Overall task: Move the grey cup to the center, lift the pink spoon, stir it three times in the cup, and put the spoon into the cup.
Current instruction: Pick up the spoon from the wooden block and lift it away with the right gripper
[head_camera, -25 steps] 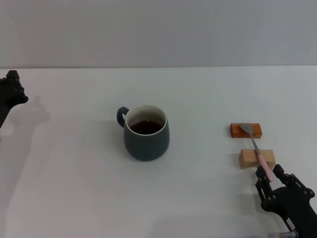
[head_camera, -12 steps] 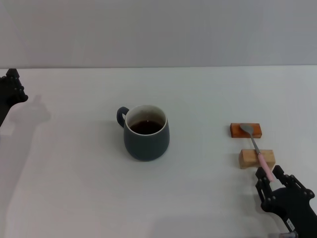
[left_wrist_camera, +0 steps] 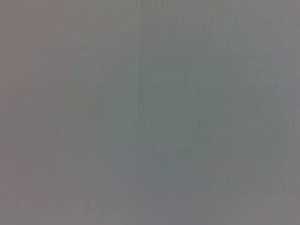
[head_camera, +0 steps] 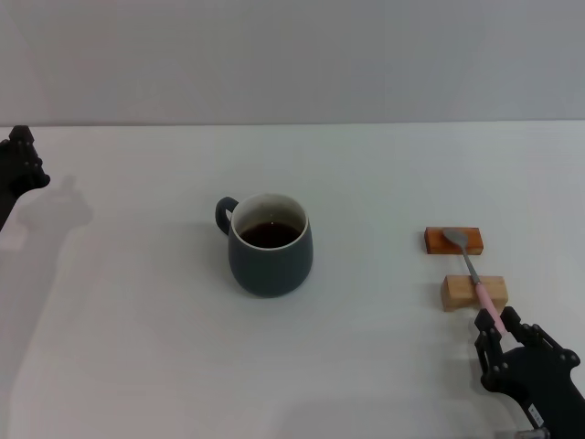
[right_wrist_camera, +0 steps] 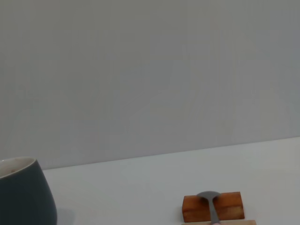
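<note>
The grey cup [head_camera: 270, 244] stands upright at the table's middle with dark liquid inside, handle to its far left; its side shows in the right wrist view [right_wrist_camera: 23, 194]. The pink spoon [head_camera: 475, 273] lies across two wooden blocks at the right, silver bowl on the orange-brown block, pink handle pointing to the near edge. Its bowl shows in the right wrist view [right_wrist_camera: 209, 197]. My right gripper [head_camera: 498, 322] is at the near right, its fingers closed on the handle's end. My left gripper [head_camera: 18, 169] is at the far left edge, away from the cup.
An orange-brown block [head_camera: 452, 240] and a light wooden block [head_camera: 473, 293] carry the spoon; the orange-brown block also shows in the right wrist view [right_wrist_camera: 229, 206]. The white table [head_camera: 137, 347] ends at a grey wall behind. The left wrist view shows only flat grey.
The left gripper has stayed at the left edge. The right gripper has closed a little. Cup and spoon have not moved.
</note>
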Available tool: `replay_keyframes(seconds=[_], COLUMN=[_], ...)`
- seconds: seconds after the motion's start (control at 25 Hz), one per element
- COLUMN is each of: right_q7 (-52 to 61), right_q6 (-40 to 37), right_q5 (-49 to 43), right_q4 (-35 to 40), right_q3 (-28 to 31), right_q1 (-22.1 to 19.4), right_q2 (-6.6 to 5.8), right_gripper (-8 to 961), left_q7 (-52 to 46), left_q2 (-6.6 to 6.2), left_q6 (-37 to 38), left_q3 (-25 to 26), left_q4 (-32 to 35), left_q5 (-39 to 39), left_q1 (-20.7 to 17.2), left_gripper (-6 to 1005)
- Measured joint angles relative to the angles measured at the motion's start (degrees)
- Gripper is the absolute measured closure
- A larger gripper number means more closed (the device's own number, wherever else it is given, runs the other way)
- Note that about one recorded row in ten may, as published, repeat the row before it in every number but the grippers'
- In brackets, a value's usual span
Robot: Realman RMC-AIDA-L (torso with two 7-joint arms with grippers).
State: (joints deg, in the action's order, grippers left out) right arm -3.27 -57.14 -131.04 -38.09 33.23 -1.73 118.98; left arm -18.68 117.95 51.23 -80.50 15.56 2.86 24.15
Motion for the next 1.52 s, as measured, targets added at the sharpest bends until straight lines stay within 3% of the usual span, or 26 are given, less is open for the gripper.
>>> replay_keyframes(seconds=[1.52], right_q7=[0.19], right_q6=[0.37], right_q5=[0.33], right_q4=[-0.5], right_q3=[0.01], right_q1=[-0.37], right_q2=[0.02], right_gripper=[672], left_q7=[-0.04], left_q2=[-0.09], left_q6=[0.27], left_q3=[0.0], left_q4=[0.09], left_q5=[-0.01], left_q1=[0.2], left_gripper=[997])
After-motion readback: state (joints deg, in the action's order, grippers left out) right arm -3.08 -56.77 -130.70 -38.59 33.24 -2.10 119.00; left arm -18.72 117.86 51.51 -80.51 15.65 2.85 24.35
